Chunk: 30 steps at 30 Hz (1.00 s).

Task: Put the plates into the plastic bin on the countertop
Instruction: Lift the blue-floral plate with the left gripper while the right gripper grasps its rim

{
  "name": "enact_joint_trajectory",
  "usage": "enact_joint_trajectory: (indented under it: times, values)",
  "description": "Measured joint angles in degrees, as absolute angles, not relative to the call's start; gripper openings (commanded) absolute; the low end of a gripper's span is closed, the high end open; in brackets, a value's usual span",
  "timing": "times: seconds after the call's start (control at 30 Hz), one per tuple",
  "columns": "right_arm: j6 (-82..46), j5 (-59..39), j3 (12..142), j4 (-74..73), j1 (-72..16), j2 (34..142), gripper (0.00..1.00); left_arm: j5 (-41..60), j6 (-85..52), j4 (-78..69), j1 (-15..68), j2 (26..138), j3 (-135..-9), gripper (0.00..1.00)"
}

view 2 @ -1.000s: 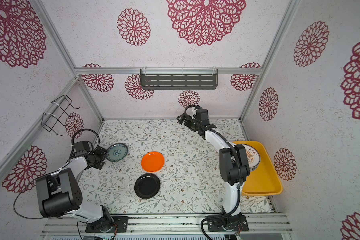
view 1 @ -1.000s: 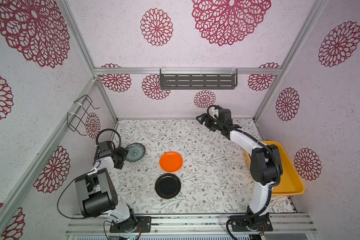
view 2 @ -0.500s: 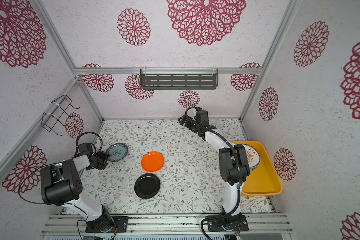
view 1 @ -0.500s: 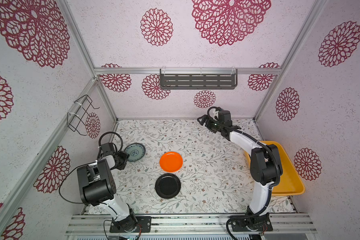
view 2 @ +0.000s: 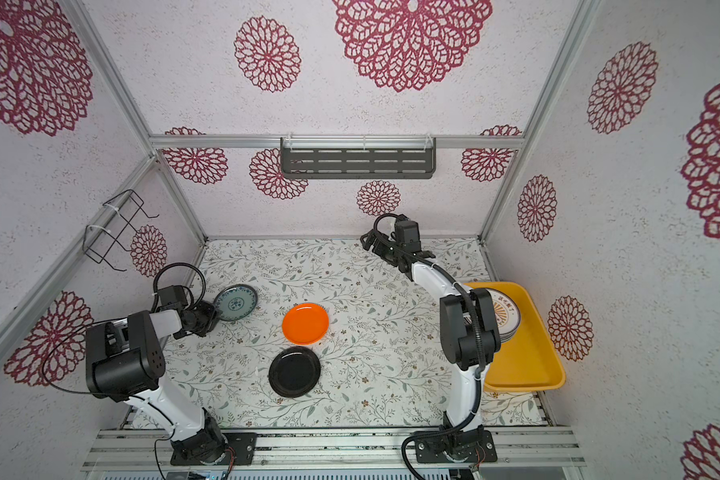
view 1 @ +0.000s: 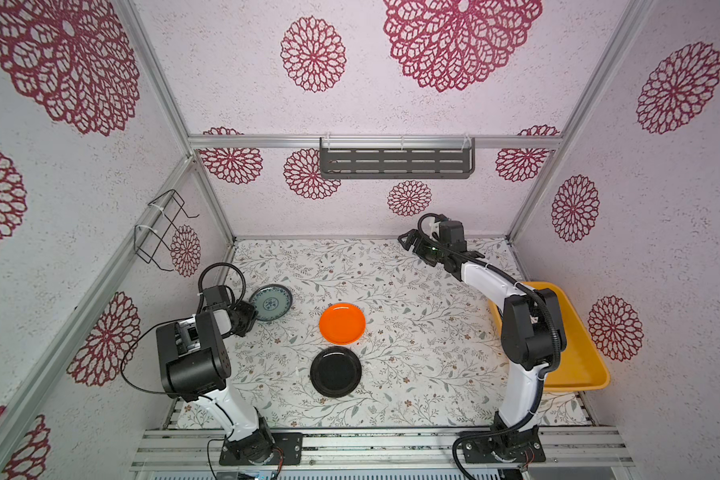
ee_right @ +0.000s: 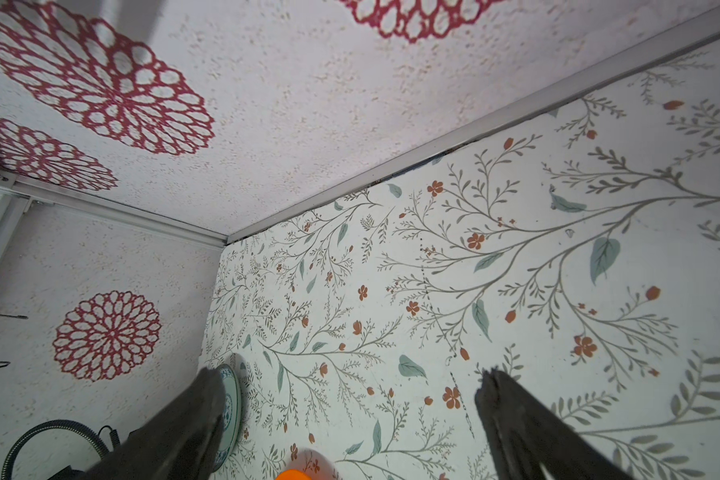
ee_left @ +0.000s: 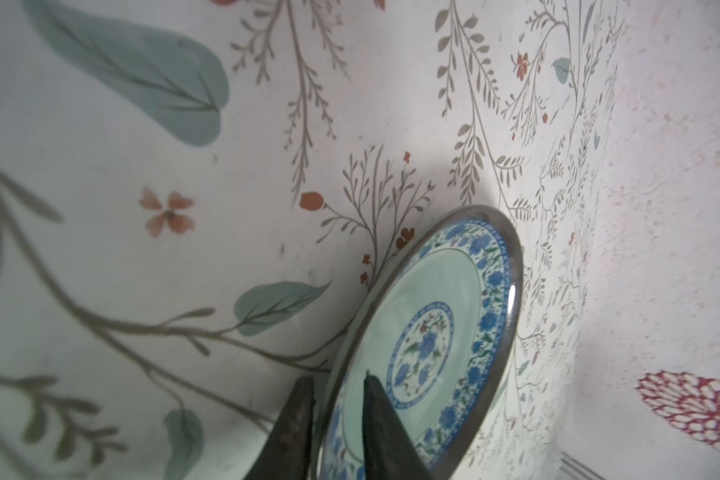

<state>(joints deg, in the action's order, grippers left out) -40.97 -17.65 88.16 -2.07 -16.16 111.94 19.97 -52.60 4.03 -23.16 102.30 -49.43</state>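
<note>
A blue-floral plate (view 1: 272, 302) (view 2: 237, 302) lies on the left of the countertop (view 1: 412, 332). My left gripper (view 1: 250, 318) (ee_left: 337, 380) is shut on its near rim, one finger on its face (ee_left: 433, 324) and one beneath. An orange plate (view 1: 342, 323) and a black plate (view 1: 335, 372) lie flat mid-counter. The yellow-orange plastic bin (view 1: 574, 365) (view 2: 528, 365) sits at the right edge with a stack of plates (view 2: 506, 316) inside, topped by an orange sunburst. My right gripper (view 1: 410, 243) (ee_right: 352, 374) hangs open and empty over the back of the counter.
A dark slotted shelf (view 1: 395, 162) hangs on the back wall. A black wire rack (view 1: 161, 228) is fixed to the left wall. An aluminium rail (view 1: 371, 444) carrying both arm bases runs along the front edge. My right arm's elbow stands in front of the bin.
My left gripper's jaws have closed from wide open onto the blue-floral plate's rim, and that arm's elbow has swung forward. The right arm has hardly moved.
</note>
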Motion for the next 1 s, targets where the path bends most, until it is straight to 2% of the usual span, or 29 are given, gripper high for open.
enact_joint_trajectory:
  times: [0.07, 0.23, 0.63, 1.0]
  values:
    - [-41.0, -17.6, 88.2, -1.8, -15.8, 111.9, 0.99, 20.6, -52.6, 3.7, -23.2, 102.7, -49.5, 0.10]
    - [-41.6, -17.8, 88.4, -1.9, -15.4, 112.0, 0.99, 22.1, -52.3, 3.5, -22.9, 103.1, -50.7, 0.00]
    - [-42.7, -18.8, 88.4, -2.5, -15.4, 111.9, 0.99, 24.7, -52.4, 3.7, -19.7, 103.2, -58.1, 0.00]
    - [-41.8, -22.7, 87.5, -3.8, -17.2, 111.9, 0.99, 28.8, -54.1, 3.8, -7.8, 105.1, -70.1, 0.00]
